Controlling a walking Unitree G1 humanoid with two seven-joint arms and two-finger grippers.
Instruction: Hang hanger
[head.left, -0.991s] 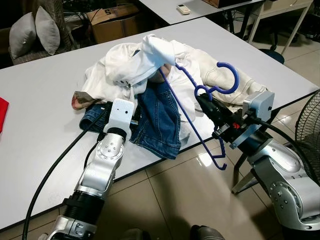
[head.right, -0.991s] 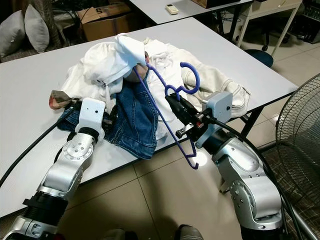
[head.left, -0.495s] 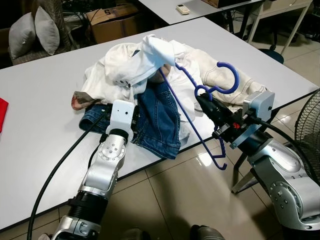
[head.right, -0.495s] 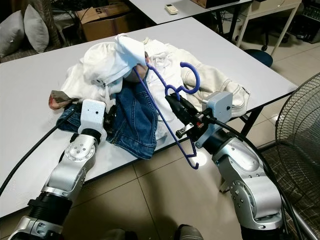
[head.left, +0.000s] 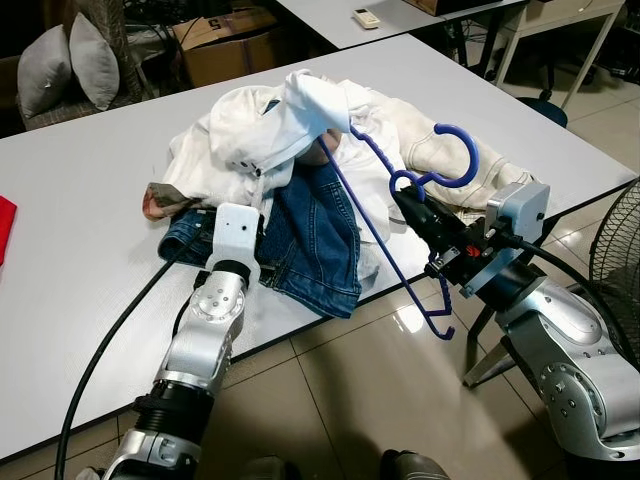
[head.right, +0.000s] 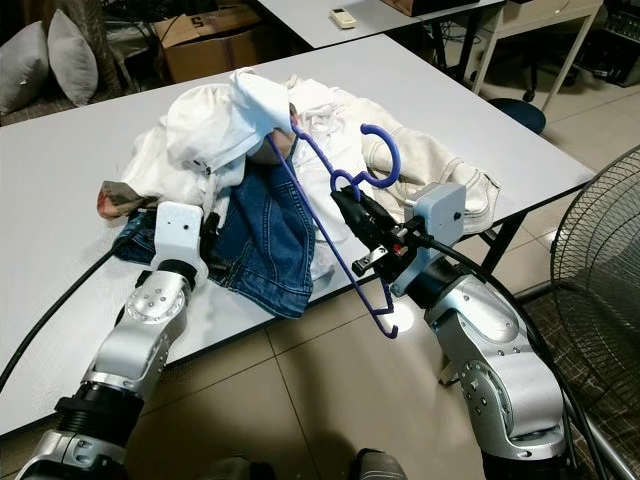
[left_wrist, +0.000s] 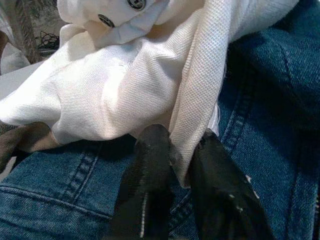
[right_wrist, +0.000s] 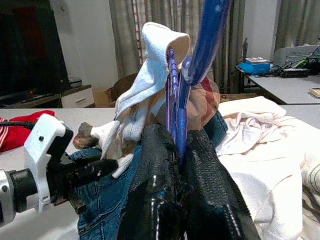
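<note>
A blue plastic hanger (right_wrist: 207, 30) is clamped at its neck by my right gripper (head.left: 405, 205), which is shut on it just off the table's front edge. The hook (head.left: 471, 153) points up and to the right. One hanger arm reaches up into a lifted fold of the white garment (head.left: 260, 130), while the other hangs below the table edge. My left gripper (left_wrist: 182, 160) is shut on a hem of that white garment, over the blue denim jacket (head.left: 315, 240). In the eye views the left wrist housing (head.left: 238, 228) hides its fingers.
The clothes pile lies on a white table (head.left: 90, 200), with a red cloth (head.left: 5, 225) at its left edge. A floor fan (head.left: 620, 250) stands close to my right arm. Behind are cushions (head.left: 70, 60), a cardboard box (head.left: 225, 40) and a second table (head.left: 330, 20).
My left wrist has shifted slightly to the left, still pinching the white hem. The right arm and the hanger have stayed where they were.
</note>
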